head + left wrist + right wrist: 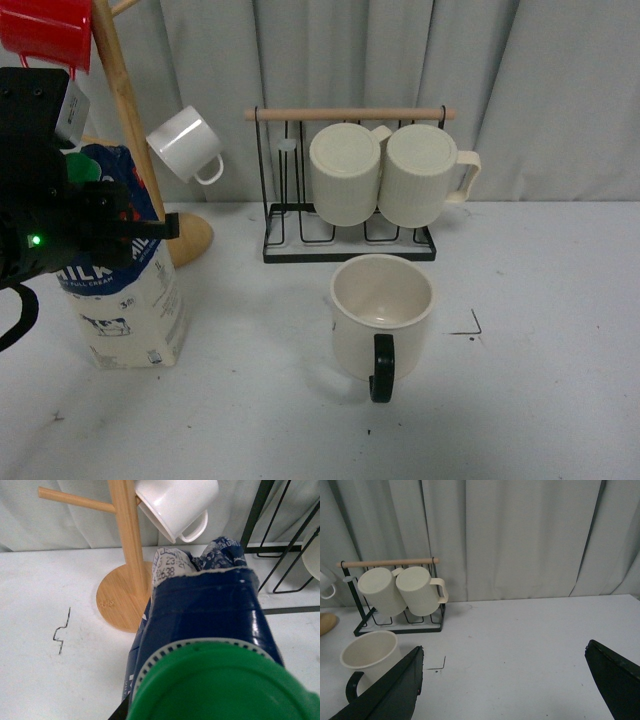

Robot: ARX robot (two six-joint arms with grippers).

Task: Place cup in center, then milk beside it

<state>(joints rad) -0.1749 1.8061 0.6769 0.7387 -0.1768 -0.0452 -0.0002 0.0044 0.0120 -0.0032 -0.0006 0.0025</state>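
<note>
Cup (381,318): sitting upright near the middle of the table (540,400), mouth up, black loop handle pointing toward 6 o'clock.
Milk (128,300): standing upright at the cup's 9 o'clock, well apart from it, green cap (220,690) on top.
Left gripper (130,228): hanging at the carton's upper part and covering much of its blue top in the front view. Its wrist camera is looking down over the cap. Whether the fingers are clamping the carton cannot be told.
Right gripper (505,647): hovering over bare table with its fingers spread wide apart, the cup lying off to one side.
Mug rack (350,240): standing at the cup's 12 o'clock, carrying two ribbed cream mugs (345,172) side by side.
Mug tree (135,120): rising at the cup's 10 o'clock, just behind the milk, holding a small white mug (185,143) and a red mug (48,30).
</note>
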